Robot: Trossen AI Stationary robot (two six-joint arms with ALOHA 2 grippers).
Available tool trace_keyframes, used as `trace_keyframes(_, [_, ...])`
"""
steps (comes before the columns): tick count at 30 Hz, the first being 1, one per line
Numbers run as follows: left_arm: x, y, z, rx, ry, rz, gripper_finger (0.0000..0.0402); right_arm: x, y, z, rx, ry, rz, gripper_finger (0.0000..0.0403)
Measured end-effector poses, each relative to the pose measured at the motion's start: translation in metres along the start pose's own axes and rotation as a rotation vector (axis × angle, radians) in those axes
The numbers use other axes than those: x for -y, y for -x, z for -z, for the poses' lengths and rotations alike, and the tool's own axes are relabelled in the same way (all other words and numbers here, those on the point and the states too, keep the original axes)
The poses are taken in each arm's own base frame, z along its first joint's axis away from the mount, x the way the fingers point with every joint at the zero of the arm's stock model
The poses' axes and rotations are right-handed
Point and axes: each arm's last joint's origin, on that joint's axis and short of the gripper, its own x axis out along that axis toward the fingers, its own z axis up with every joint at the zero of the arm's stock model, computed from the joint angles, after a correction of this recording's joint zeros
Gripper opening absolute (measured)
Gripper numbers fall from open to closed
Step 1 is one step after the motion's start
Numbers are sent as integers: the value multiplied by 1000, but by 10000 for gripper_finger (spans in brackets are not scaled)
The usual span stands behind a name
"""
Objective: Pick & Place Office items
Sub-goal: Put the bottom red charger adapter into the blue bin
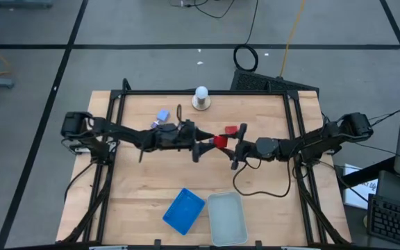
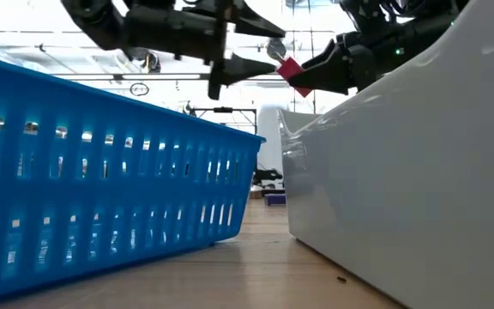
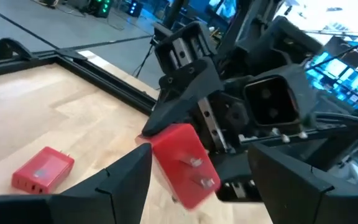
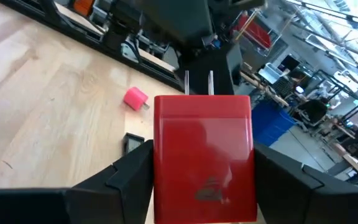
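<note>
Meeting nose to nose above the middle of the table, the two arms appear to be midway through handing over a red plug adapter (image 4: 204, 158). The right gripper (image 1: 222, 143) pinches it, one dark finger flat against each narrow side, its two metal prongs sticking out past the fingertips toward the left gripper (image 1: 201, 146). The left gripper's jaws stand spread with the prong end between them, one finger (image 3: 114, 183) to either side of it; no contact shows in the left wrist view. The adapter's long axis runs roughly along the line of the right fingers, tilted upward at the prong end, so the body lies lengthwise between the two grippers. As a judgement, the step in hand is a handover in mid-air, and the next move calls for the left jaws to slide further around the free end and close on the red body, not on the prongs, before the right fingers let go; a slip there could drop the piece onto the wood. A second red adapter (image 3: 42, 169) lies flat on the table beyond the left jaws, and a small pink piece (image 4: 135, 98) and a black piece (image 4: 131, 142) lie on the wood beyond the right jaws.
</note>
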Motion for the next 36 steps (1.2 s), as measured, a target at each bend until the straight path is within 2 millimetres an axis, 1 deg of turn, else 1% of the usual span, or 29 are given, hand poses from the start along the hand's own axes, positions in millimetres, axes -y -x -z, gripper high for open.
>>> trace_keyframes(4, [-3,-16,2,-3,3,-17,269,0,0,-1,7,-1,3,219])
trace_keyframes(8, [-8,-24,5,-10,13,-29,269,0,0,0,-8,3,23,229])
trace_keyframes(11, [-11,-26,6,-19,24,-37,269,-1,2,-1,-25,48,54,230])
trace_keyframes(15, [-15,-26,4,-11,44,-46,269,-3,3,-3,-43,101,91,221])
trace_keyframes(18, [-18,-26,2,-6,50,-42,269,-3,4,-3,-41,115,93,219])
trace_keyframes(25, [-21,-26,0,-1,74,-50,269,-1,3,-3,-52,154,121,230])
trace_keyframes(32, [-21,-26,0,3,77,-54,268,0,3,-3,-67,180,139,220])
trace_keyframes(34, [-21,-27,-1,9,77,-55,260,0,3,-3,-67,174,139,221])
trace_keyframes(36, [-19,-28,-4,18,78,-48,242,0,3,-3,-67,173,139,225])
